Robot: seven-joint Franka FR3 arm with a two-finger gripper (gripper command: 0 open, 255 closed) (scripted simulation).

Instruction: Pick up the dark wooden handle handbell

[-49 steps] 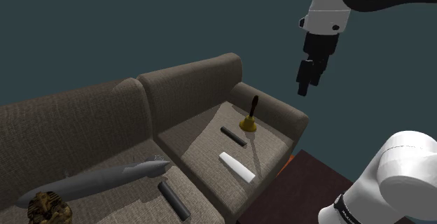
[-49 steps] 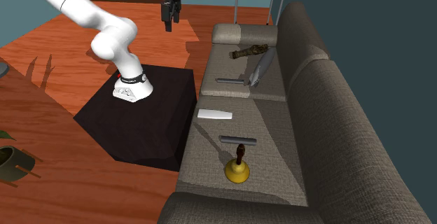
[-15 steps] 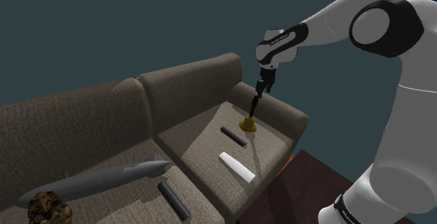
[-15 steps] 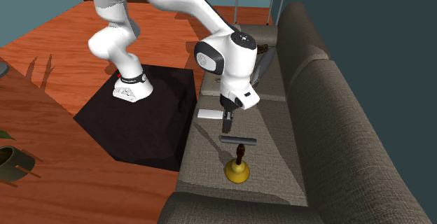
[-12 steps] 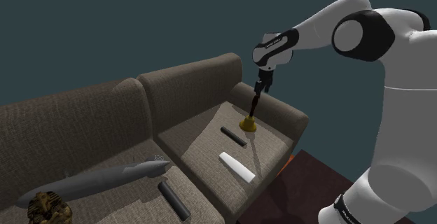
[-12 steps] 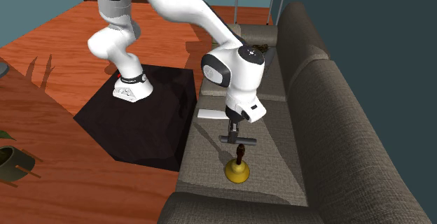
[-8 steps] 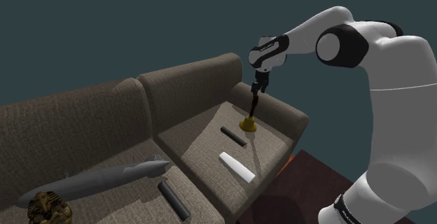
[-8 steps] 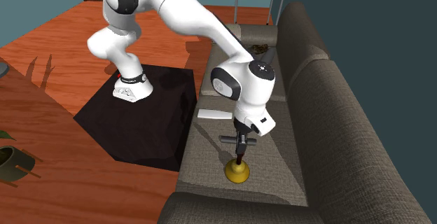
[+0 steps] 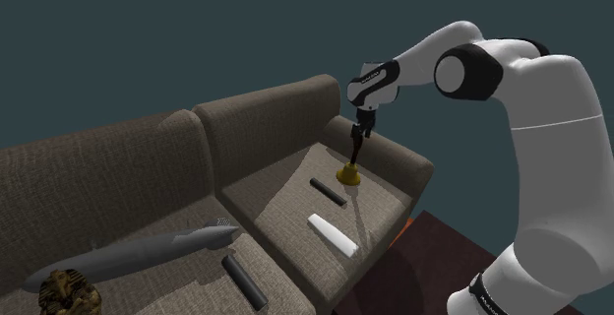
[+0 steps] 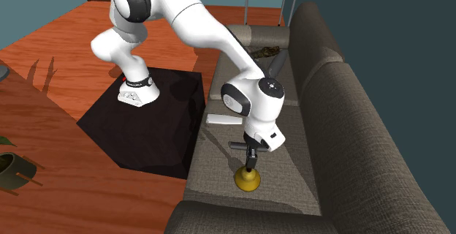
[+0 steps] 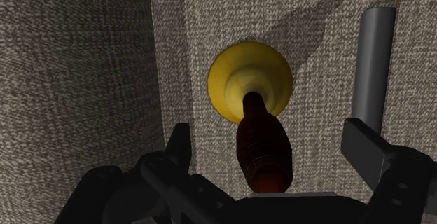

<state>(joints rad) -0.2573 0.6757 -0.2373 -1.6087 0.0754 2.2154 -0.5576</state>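
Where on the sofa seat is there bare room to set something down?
Best patch: on the cushion under the handbell, the strip along the backrest, behind the dark bar. Crowded: its front side, with white bar, dark bar, handbell and the open hand. The other cushion carries a grey aircraft model, a second dark bar and a bust.

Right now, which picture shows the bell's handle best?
The wrist view: the dark ribbed handle is close up, rising from the yellow bell. The shoulder and second exterior views show it far off, a thin dark stick above the bell.
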